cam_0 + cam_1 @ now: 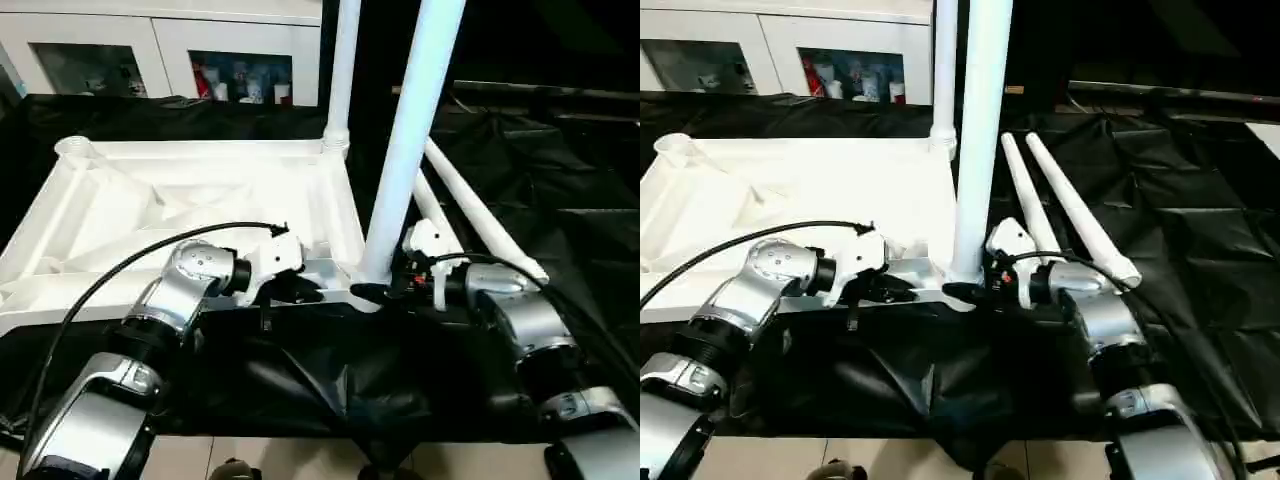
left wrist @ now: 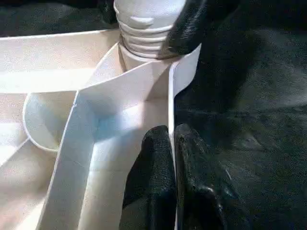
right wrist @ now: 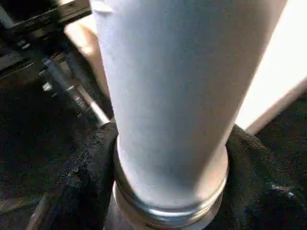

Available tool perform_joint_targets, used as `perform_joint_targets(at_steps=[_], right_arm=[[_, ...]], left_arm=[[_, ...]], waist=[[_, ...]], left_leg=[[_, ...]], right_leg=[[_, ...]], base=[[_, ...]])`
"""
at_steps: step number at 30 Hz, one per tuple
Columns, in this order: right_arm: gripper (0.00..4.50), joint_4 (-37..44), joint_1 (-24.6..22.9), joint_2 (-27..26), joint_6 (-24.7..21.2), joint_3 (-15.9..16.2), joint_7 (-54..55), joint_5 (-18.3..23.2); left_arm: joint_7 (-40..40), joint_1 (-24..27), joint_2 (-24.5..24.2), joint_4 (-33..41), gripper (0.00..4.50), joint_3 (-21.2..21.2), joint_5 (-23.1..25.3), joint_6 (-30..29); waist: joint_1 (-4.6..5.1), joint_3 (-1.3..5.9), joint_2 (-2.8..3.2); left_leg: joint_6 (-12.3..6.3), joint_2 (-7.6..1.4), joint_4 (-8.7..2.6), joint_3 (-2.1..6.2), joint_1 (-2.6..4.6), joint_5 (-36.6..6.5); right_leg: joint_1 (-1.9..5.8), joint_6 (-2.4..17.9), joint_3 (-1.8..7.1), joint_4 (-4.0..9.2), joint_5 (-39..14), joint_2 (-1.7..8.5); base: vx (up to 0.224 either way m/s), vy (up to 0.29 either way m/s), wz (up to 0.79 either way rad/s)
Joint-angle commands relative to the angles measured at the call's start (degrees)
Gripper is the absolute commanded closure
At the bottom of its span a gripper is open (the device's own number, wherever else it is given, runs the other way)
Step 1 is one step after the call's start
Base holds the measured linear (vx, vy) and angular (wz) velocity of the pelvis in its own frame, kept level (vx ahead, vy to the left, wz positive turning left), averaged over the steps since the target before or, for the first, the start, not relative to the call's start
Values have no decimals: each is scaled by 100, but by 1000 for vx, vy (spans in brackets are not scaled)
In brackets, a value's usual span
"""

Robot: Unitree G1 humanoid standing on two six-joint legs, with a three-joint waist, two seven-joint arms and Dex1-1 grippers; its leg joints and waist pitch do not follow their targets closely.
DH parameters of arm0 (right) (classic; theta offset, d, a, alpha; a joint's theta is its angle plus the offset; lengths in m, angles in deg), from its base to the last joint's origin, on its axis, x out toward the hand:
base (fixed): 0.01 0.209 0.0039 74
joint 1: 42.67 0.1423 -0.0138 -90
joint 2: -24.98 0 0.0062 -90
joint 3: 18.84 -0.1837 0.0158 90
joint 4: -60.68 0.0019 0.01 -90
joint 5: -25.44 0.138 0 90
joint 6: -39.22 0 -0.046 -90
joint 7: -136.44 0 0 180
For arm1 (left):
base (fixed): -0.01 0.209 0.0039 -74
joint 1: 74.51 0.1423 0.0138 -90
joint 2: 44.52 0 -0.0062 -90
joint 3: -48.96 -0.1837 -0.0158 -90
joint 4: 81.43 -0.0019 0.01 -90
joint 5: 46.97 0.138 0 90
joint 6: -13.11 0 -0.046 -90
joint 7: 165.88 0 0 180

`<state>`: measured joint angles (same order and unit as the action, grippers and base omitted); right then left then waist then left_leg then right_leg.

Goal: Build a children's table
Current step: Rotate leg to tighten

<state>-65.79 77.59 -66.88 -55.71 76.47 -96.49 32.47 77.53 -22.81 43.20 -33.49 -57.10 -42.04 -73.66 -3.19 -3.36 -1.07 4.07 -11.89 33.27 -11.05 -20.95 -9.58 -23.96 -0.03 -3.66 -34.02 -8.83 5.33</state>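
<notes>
The white tabletop (image 1: 200,152) lies upside down on black cloth, ribs facing up. One white leg (image 1: 342,70) stands in the far right corner socket. A second leg (image 1: 412,130) stands upright in the near right corner socket. My right gripper (image 1: 372,293) is shut around the base of that near leg, a black finger (image 3: 93,163) pressed against each side. My left gripper (image 2: 171,158) is shut on the tabletop's thin near rim, just left of that corner. Two loose legs (image 1: 1070,205) lie side by side on the cloth to the right.
An open round socket (image 1: 75,148) marks the tabletop's far left corner. Wrinkled black cloth (image 1: 570,180) covers the work surface and hangs over its front edge. A white cabinet (image 1: 160,45) with glass doors stands behind.
</notes>
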Motion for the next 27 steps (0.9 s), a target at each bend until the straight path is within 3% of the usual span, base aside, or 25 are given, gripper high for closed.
perform_joint_targets(at_steps=[1,2,4,5,7,10,11,12,13,16,17,21,25,27], right_arm=[[175,-198,41,-174,-190,-89,627,-12],[175,-385,62,-317,-294,-119,1152,-130],[175,-724,143,-537,-445,-193,2015,-290],[175,-1070,278,-759,-530,-276,2873,-411],[175,-1305,412,-994,-525,-330,3374,-443],[175,-1378,487,-1150,-456,-363,3519,-465],[175,-1389,528,-1249,-317,-389,3471,-422],[120,-1391,539,-1275,-277,-397,3457,-407],[106,-1389,579,-1357,-199,-444,3373,-323],[100,-1435,714,-1402,56,-406,3307,-331],[79,-1412,720,-1367,106,-401,3233,-319],[79,-1179,657,-1110,244,-361,2623,-231],[79,-556,396,-416,274,-125,1063,-109],[79,-469,359,-291,274,-81,818,-85]], left_arm=[[-596,-65,254,-231,450,73,44,-130],[-969,-168,402,-383,450,102,115,-279],[-1589,-347,642,-638,450,97,270,-448],[-2234,-532,927,-869,450,148,346,-727],[-2610,-660,1200,-966,450,172,357,-890],[-2741,-720,1356,-995,450,166,362,-947],[-2761,-749,1449,-1017,450,145,376,-930],[-2762,-757,1472,-1023,450,140,379,-924],[-2744,-773,1526,-1035,450,115,394,-878],[-2716,-825,1527,-1138,450,94,429,-807],[-2656,-813,1482,-1129,450,82,428,-782],[-2271,-710,1247,-1026,450,24,391,-614],[-1168,-436,772,-732,450,-60,239,-244],[-955,-385,690,-673,450,-67,197,-216]], waist=[[15,377,-48],[31,378,-63],[55,356,-54],[82,356,-36],[131,351,-56],[126,361,-37],[127,366,-19],[134,372,-22],[136,378,-21],[154,384,-15],[158,384,-11],[143,399,-28],[93,411,-59],[92,418,-47]], left_leg=[[-77,-111,-399,46,63,-1711],[-26,-94,-402,57,52,-1758],[32,-87,-397,64,97,-1950],[87,-86,-405,76,79,-1976],[101,-54,-378,86,121,-2216],[-6,-62,-392,91,112,-2197],[-50,-61,-403,92,104,-2200],[-69,-65,-406,87,103,-2216],[-93,-69,-415,90,94,-2219],[-96,-70,-425,97,75,-2241],[-94,-72,-421,89,90,-2283],[-163,-71,-418,83,64,-2197],[-341,-88,-408,63,19,-1879],[-375,-98,-407,58,10,-1721]], right_leg=[[237,1042,205,452,-2278,247],[259,971,195,464,-2445,247],[215,909,187,508,-2731,248],[212,856,185,510,-2848,260],[185,728,152,586,-3232,256],[197,688,142,614,-3124,254],[206,701,134,614,-3007,246],[206,713,135,619,-2951,246],[217,759,135,608,-2819,242],[235,799,133,593,-2707,243],[220,833,137,599,-2674,242],[256,874,146,580,-2543,253],[313,1000,167,527,-2137,260],[323,1081,168,503,-2000,268]], base=[[0,0,0],[0,0,0],[0,0,0],[0,0,0],[0,0,0],[0,0,0],[0,0,0],[0,0,0],[0,0,0],[0,0,0],[0,0,0],[0,0,0],[0,0,0],[0,0,0]])
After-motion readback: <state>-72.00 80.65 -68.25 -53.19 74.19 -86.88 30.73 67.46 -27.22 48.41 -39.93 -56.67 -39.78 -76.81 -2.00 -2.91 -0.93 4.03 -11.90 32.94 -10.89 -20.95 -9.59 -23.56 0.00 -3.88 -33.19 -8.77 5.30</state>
